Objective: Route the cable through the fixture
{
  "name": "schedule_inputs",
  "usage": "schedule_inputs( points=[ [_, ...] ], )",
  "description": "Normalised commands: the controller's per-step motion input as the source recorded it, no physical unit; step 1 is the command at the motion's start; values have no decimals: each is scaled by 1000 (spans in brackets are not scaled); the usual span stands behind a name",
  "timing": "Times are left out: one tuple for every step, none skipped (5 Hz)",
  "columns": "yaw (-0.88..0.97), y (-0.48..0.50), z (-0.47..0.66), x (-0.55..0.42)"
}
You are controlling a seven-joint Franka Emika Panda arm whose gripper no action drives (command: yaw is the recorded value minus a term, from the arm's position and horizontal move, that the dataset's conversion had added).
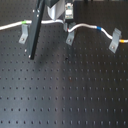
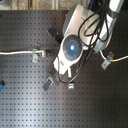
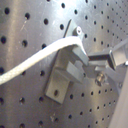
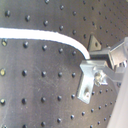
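Observation:
The white cable (image 1: 85,25) runs across the back of the black board, with a green band (image 1: 25,22) at the first exterior view's left and a blue band and a separate yellow one (image 1: 100,29) at its right. Three narrow grey clips stand along it: left (image 1: 22,36), middle (image 1: 70,39), right (image 1: 115,41). My gripper (image 1: 68,27) is just above the middle fixture, shut on the cable, which dips there. In the first wrist view the cable (image 3: 40,57) bends over the fixture (image 3: 65,75) towards my fingers (image 3: 107,57). It shows likewise in the second wrist view (image 4: 50,37).
A black pole (image 1: 35,30) slants across the first exterior view's left, in front of the cable. In the second exterior view the arm (image 2: 72,47) covers the middle of the board; two small grey parts of the hand stick out below it.

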Motion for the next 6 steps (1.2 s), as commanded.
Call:
schedule_inputs(
  points=[
    [-308,-77,-215,-69],
    [-228,-8,-208,-192],
    [-329,-96,-92,-90],
    [-426,-104,-184,-62],
    [-257,-110,-282,-149],
    [0,51,-94,-146]
  ],
)
